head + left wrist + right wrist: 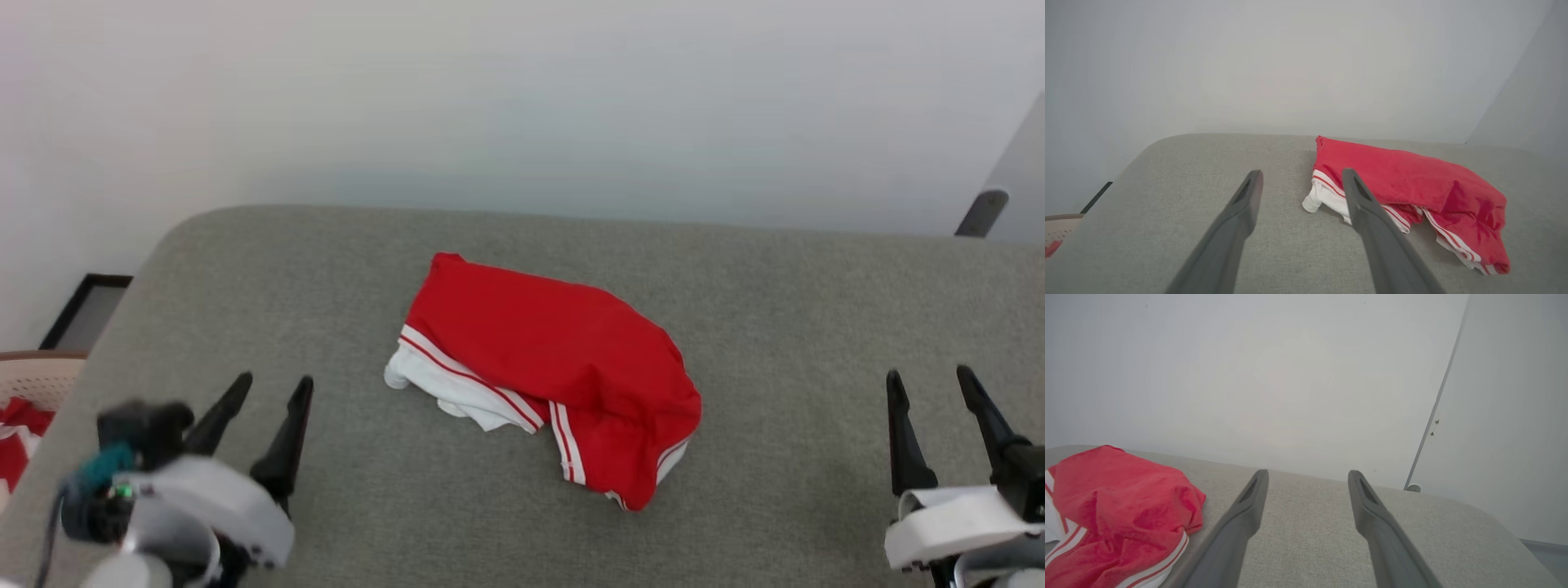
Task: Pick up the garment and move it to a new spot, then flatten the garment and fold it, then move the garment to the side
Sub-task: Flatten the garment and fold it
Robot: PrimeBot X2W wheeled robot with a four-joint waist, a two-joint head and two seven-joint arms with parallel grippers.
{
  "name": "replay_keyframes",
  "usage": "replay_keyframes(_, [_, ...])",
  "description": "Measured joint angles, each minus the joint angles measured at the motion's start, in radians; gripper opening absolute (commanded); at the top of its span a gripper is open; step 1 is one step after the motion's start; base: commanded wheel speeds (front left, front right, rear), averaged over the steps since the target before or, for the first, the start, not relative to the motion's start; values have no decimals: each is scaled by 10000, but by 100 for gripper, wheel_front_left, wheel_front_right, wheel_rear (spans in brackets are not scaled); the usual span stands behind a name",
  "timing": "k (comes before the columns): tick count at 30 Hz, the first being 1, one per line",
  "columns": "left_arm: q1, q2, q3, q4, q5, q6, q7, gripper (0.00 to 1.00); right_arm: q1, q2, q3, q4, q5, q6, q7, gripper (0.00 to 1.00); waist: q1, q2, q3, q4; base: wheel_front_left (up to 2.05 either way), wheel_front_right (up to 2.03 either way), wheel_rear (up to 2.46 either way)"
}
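On the middle of the grey table [775,310], the garment [555,359] is lying crumpled while the left gripper [276,380] and right gripper [929,373] are hovering wide open, well apart from it, and any pinch through its bunched layers is probably risking a tangled lift.

A grey fabric table [245,286] stands against a plain white wall [522,98].

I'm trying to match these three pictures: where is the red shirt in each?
Head view: shirt at centre, on the grey table.
Left wrist view: shirt right of centre.
Right wrist view: shirt in the lower left corner.
Shared landmark: the grey table under it.
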Motion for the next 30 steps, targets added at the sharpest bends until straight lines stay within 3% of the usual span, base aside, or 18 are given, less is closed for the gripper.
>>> replay_keyframes(8, [-2174,552,-291,633,-1045,-380,3076,100,-851,58,222,48,4,0,-65,100,0,0,828,-523,0,0,0])
replay_keyframes(17, [-4261,903,-897,2313,-1616,-391,6197,100,-1457,163,372,297,59,0,-194,100,0,0,1647,-1453,0,0,0])
replay_keyframes(23, [-4765,1078,-1350,3208,-1379,-209,7248,100,-1635,190,376,397,81,0,-234,100,0,-1,2196,-1980,0,0,0])
replay_keyframes(30, [-5177,961,-1616,4203,-1220,-215,7413,100,-1805,186,380,314,90,0,-236,100,0,0,2745,-2383,0,0,0])
